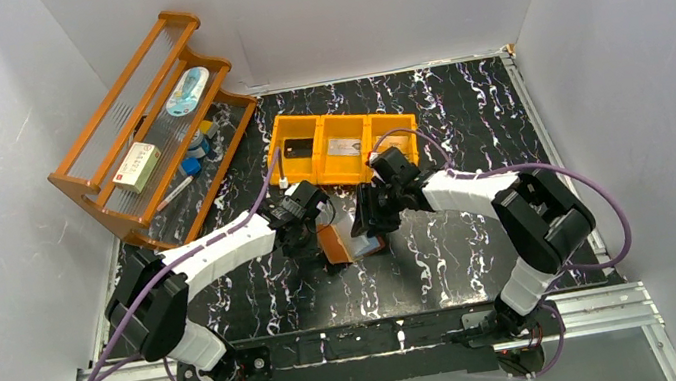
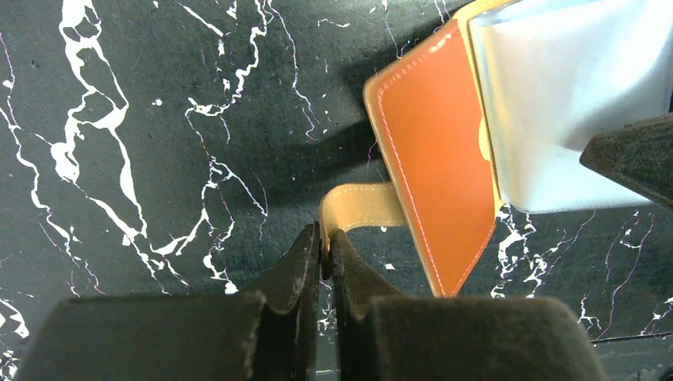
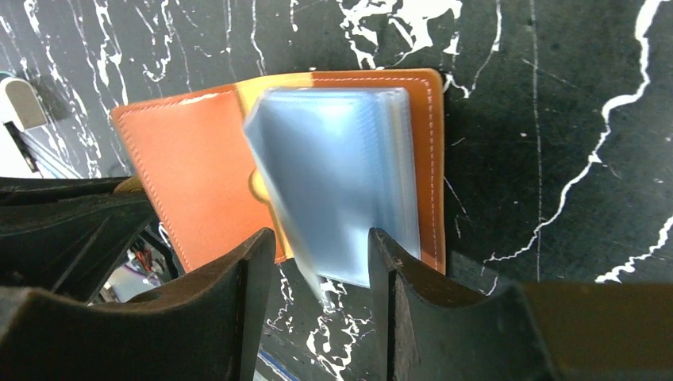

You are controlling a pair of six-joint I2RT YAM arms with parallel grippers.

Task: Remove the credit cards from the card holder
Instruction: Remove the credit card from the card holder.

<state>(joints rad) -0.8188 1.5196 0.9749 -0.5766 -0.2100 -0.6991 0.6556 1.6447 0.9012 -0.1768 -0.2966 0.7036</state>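
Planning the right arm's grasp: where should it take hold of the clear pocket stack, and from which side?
Pinch the pocket stack by its free edge overhanging the card holder, coming from that side, where the open right end effector flanks it. The left end effector, shut on the strap, likely steadies it.

A robotics lab test cell: plain white panels box in a black marbled table on three sides, and an aluminium rail along its near edge carries both arm bases.
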